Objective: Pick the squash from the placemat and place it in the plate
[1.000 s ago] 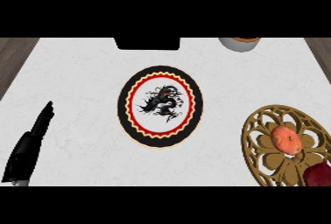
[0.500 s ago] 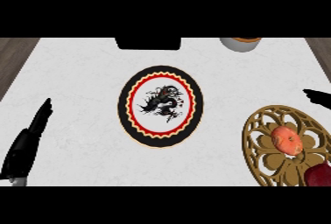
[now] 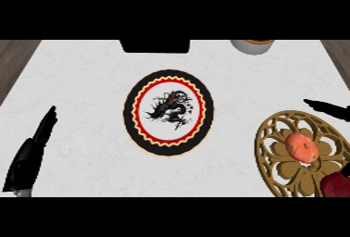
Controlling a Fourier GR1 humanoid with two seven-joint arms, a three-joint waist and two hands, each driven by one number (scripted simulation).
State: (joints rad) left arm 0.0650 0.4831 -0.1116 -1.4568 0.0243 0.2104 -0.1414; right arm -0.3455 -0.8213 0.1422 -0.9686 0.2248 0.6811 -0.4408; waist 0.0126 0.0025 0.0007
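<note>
The round orange squash [image 3: 301,146] lay on the gold openwork placemat [image 3: 273,139], right of the oval black-and-red dragon-patterned plate [image 3: 169,112] and apart from it. The right robot hand [image 3: 329,108] was seen at the picture's right edge, just beyond the placemat's far rim, the squash lying nearer the robot and slightly toward the plate from it; only dark fingers showed, and whether they were apart or together could not be told. The squash showed no clear long axis. The left robot hand [image 3: 31,155], fingers straight, rested well left of the plate. The right hand was judged nearer. The white marbled worktop [image 3: 82,83] lay bare between plate and placemat. A dark red object [image 3: 336,185] touched the placemat's near edge.
</note>
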